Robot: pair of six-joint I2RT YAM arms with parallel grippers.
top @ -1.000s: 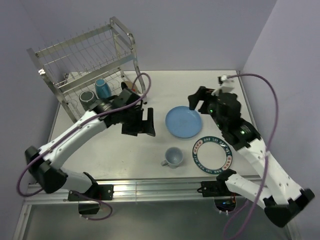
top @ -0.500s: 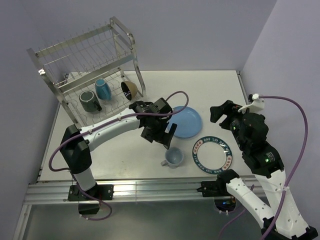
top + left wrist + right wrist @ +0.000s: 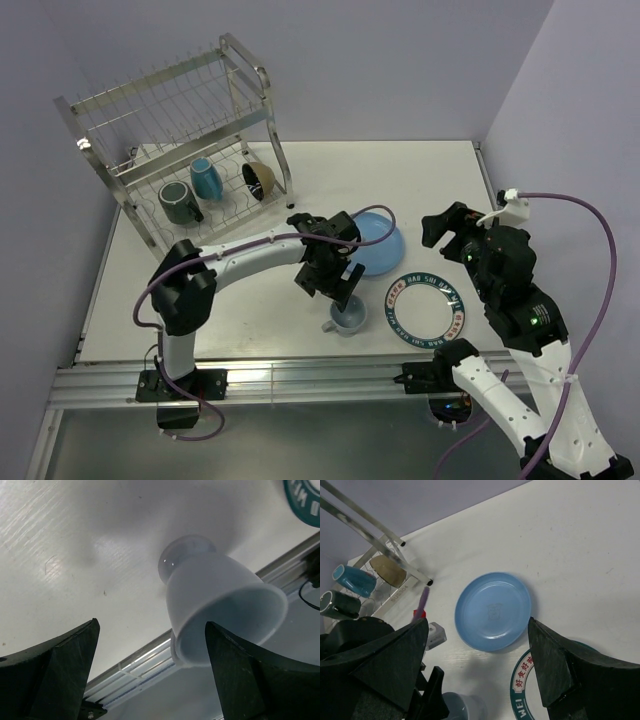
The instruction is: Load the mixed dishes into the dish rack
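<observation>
The pale cup [image 3: 348, 315] stands upright on the table near the front edge. My left gripper [image 3: 338, 292] hovers open just above and behind it. In the left wrist view the cup [image 3: 220, 610] sits by the right finger [image 3: 250, 680], and nothing is gripped. The light-blue plate [image 3: 380, 245] and the white plate with the lettered rim [image 3: 425, 308] lie flat to the right. My right gripper [image 3: 443, 228] is open and empty, raised to the right of the blue plate [image 3: 493, 611]. The dish rack [image 3: 170, 120] holds the dark mug [image 3: 180, 202], the blue mug [image 3: 205, 178] and the black-and-tan bowl [image 3: 258, 178] on its lower shelf.
The left arm's purple cable [image 3: 250, 250] loops over the table between the rack and the cup. A metal rail [image 3: 300, 375] runs along the table's near edge, close to the cup. The rack's upper tier [image 3: 160, 95] holds nothing.
My left arm has swung away from the rack, right and toward the front, and now sits over the pale cup. My right arm pulled back off the blue plate, then stayed still.
</observation>
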